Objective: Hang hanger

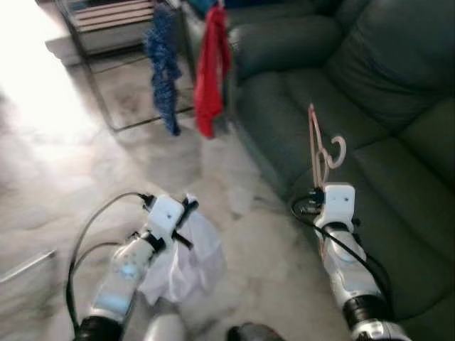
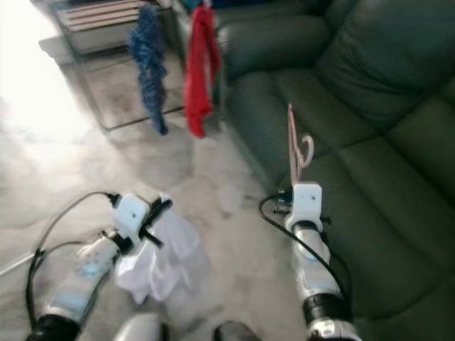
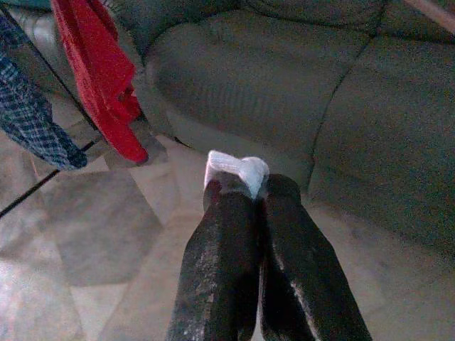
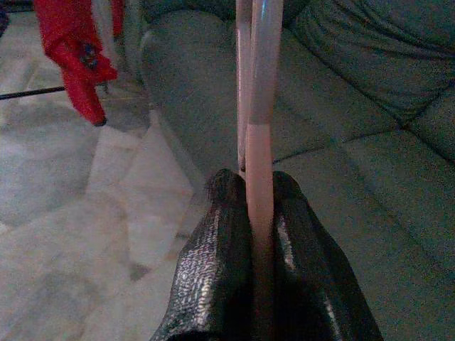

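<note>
Early days yet. Right gripper [image 4: 259, 188] clamped tight on the pink hanger [image 1: 316, 145], held upright in front of the green sofa [image 1: 370, 92]. Left gripper [image 3: 249, 186] pinching a white garment [image 1: 186, 259]. Drying rack [image 1: 117, 18] well beyond, hanging undone.

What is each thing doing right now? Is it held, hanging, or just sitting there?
Pink hanger: upright, clamped in the right gripper, hook out to the right.
White cloth: pinched in the left gripper, drooping toward the floor.
Red garment: hanging on the rack.
Blue checked garment: hanging beside the red one.
Green sofa: nothing lying on it.
</note>
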`<state>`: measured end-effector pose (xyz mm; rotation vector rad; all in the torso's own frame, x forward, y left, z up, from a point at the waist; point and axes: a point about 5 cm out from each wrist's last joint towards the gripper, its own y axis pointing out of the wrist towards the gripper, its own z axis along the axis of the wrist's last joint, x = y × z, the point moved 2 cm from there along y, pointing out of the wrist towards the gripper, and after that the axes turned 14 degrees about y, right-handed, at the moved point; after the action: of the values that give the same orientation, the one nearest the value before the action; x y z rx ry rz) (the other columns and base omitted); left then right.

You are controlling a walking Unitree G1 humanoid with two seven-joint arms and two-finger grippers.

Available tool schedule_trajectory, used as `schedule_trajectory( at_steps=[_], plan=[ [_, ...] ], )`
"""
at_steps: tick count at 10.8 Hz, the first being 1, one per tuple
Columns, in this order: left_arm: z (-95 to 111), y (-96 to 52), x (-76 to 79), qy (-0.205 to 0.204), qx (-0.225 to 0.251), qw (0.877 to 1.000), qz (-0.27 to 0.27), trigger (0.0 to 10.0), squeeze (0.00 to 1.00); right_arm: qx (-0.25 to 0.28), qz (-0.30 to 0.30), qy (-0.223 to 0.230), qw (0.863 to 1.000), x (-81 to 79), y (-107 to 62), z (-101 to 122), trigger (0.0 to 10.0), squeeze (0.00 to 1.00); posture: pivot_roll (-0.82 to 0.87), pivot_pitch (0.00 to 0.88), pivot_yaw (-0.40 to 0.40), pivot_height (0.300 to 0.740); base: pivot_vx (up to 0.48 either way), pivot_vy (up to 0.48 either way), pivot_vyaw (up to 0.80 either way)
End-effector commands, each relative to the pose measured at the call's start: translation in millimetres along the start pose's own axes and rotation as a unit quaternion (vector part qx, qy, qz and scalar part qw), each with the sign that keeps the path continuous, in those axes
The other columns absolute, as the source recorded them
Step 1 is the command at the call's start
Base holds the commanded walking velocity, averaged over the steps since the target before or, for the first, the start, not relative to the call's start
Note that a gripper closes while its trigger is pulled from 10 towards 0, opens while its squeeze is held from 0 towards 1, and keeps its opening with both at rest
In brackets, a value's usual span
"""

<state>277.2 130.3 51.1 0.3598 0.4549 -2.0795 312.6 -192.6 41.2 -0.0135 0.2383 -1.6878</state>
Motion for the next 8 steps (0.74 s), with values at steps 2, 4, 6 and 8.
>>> schedule_trajectory(
  at_steps=[2,4,6,8],
  plan=[
    [10.5,3.5,0.2,0.006,0.022,1.0,-0.002,10.0,0.0,0.007,-0.007,-0.005,1.0,6.8,-1.4,2.5,10.0,0.0,0.0,0.145,-0.06,0.74,0.326,0.0,-0.8],
    [9.8,3.8,1.5,0.007,0.02,1.0,-0.004,10.0,0.0,0.009,-0.006,-0.006,1.0,6.7,-1.4,3.3,10.0,0.0,0.0,0.143,-0.063,0.74,0.302,0.0,-0.8],
    [8.6,3.8,-0.2,0.012,0.014,1.0,0.01,10.0,0.0,0.01,-0.004,-0.009,1.0,6.9,-1.8,3.3,10.0,0.0,0.0,0.142,-0.066,0.74,0.0,0.0,-0.68],
    [4.7,4.0,-4.3,0.025,-0.001,0.999,0.026,10.0,0.0,0.012,0.003,-0.009,1.0,5.2,-1.6,3.9,10.0,0.0,0.0,0.142,-0.07,0.74,0.0,0.0,0.0]
  ],
)
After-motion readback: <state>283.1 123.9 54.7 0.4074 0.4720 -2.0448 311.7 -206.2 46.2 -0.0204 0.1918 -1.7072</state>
